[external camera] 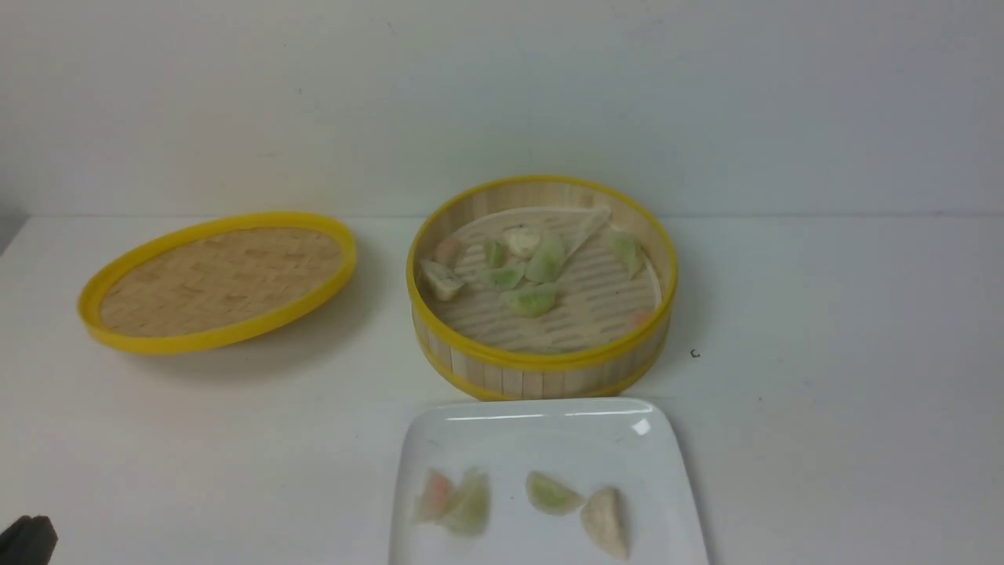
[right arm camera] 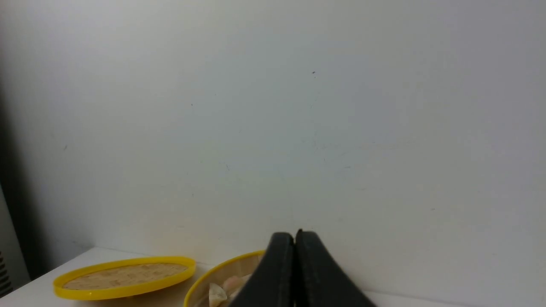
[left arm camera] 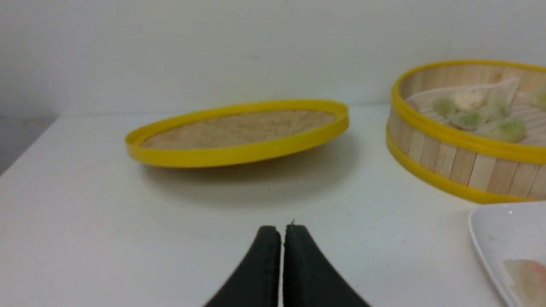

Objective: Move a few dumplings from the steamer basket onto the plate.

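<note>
The steamer basket [external camera: 541,373] stands at the table's middle, holding several dumplings [external camera: 532,298], mostly green and cream. The white square plate [external camera: 541,439] lies just in front of it with several dumplings [external camera: 553,494] on it. My left gripper [left arm camera: 282,230] is shut and empty, low over bare table, left of the plate [left arm camera: 490,230] and basket [left arm camera: 452,160]; only a dark bit of the left arm [external camera: 27,540] shows in the front view's bottom left corner. My right gripper [right arm camera: 294,235] is shut and empty, raised and facing the wall, the basket [right arm camera: 213,273] below it.
The flat woven yellow-rimmed lid [external camera: 220,278] lies tilted to the left of the basket; it also shows in the left wrist view [left arm camera: 239,132] and the right wrist view [right arm camera: 123,277]. A white wall rises behind the table.
</note>
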Action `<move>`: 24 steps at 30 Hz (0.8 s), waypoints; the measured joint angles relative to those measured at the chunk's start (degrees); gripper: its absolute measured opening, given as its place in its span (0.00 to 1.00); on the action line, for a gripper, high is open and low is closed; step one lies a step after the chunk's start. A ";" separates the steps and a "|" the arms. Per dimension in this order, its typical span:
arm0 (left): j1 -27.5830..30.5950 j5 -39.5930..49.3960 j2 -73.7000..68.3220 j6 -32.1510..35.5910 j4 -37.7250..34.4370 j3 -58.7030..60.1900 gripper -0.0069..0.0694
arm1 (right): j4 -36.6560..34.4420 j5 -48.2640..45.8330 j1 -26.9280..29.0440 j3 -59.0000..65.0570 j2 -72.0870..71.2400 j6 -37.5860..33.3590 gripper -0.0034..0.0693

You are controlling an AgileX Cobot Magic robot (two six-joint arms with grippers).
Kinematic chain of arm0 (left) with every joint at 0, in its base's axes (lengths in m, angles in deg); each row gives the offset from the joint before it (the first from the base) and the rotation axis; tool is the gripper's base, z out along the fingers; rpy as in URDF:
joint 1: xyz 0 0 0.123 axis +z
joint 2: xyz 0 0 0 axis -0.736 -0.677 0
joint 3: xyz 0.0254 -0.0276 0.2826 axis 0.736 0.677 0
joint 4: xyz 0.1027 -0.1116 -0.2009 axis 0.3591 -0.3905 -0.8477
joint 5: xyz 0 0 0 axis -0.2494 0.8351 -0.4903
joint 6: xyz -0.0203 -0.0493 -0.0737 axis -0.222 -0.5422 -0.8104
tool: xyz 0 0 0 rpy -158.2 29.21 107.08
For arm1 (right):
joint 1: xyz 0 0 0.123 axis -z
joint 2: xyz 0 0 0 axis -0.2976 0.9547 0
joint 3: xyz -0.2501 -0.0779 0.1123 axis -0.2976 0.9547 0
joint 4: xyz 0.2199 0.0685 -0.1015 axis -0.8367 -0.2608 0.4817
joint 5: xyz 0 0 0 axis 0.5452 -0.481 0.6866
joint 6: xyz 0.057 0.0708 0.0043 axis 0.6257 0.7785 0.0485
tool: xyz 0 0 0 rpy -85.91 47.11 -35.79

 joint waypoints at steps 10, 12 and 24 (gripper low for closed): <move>0.29 7.13 0.00 0.44 0.76 0.17 0.08 | 0.03 0.00 0.00 0.00 0.00 -0.02 0.03; 0.29 7.13 0.00 0.44 0.77 0.17 0.08 | 0.03 0.00 0.00 0.00 0.00 -0.02 0.03; 0.30 7.13 0.00 0.44 0.83 0.17 0.08 | 0.03 0.00 0.00 0.00 0.00 -0.02 0.03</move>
